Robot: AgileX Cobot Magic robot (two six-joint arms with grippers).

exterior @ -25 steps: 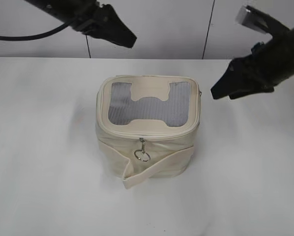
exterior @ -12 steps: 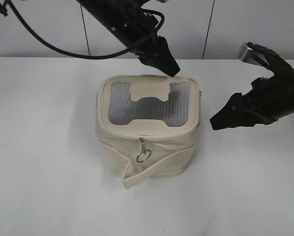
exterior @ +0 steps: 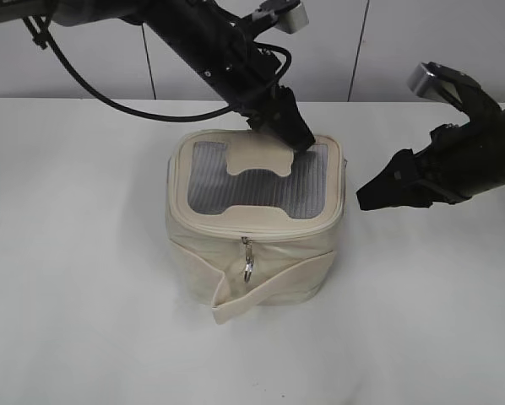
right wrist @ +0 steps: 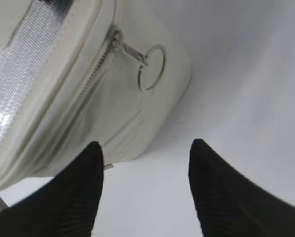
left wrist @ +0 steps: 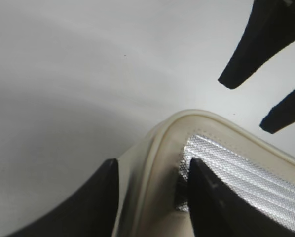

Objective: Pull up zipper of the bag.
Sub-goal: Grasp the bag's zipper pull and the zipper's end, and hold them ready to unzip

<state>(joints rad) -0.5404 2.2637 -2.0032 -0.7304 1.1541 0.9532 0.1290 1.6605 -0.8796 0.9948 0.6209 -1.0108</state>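
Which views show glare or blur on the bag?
Right wrist view: mesh top glares white, claw tips soft. Left wrist view: claw blurred close up, bag rim fairly sharp. Exterior view: even light, faint shadow beside the bag.

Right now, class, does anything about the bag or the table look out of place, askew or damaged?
Little stands out. The bag stands upright and whole on the table. Its strap juts loose past the front base, looking a bit askew. The left end effector is at the bag's top back rim; the right end effector hangs open beside it.
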